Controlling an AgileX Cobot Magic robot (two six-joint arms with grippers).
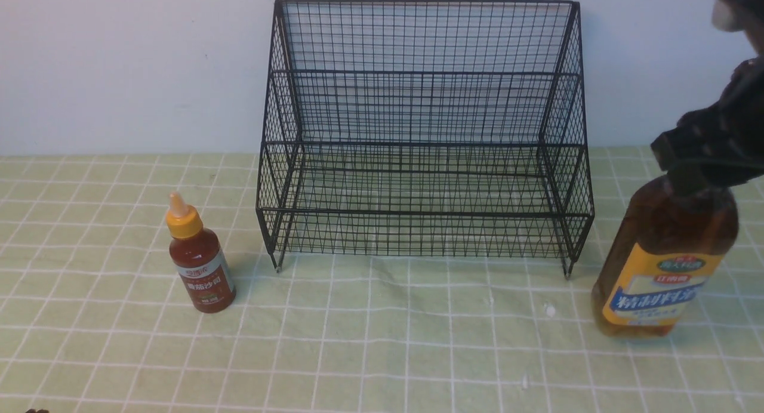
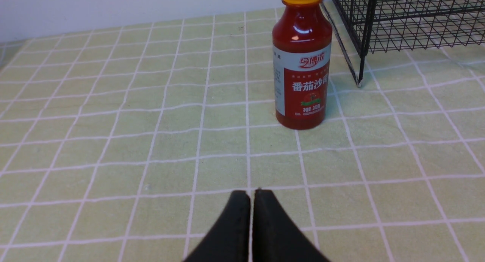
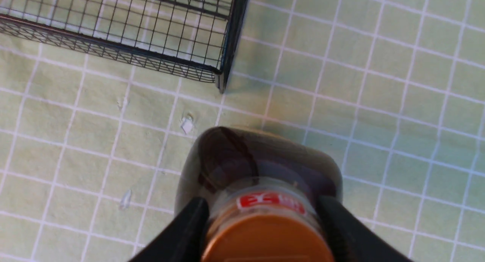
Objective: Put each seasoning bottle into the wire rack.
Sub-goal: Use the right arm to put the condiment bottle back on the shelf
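Note:
The black wire rack (image 1: 424, 144) stands at the back middle against the wall, and both tiers hold nothing. The small red sauce bottle (image 1: 200, 264) with a yellow nozzle cap stands upright on the cloth, left of the rack. In the left wrist view it (image 2: 303, 65) is ahead of my left gripper (image 2: 251, 192), which is shut, empty and well short of it. The tall amber bottle (image 1: 662, 264) is right of the rack and leans slightly. My right gripper (image 3: 262, 201) is shut on its neck under the tan cap (image 3: 265, 239). I cannot tell whether its base touches the cloth.
A green cloth (image 1: 382, 341) with white grid lines covers the table. A white wall (image 1: 119, 61) rises just behind the rack. Small white scraps (image 1: 549, 310) lie on the cloth in front of the rack's right leg (image 3: 221, 86).

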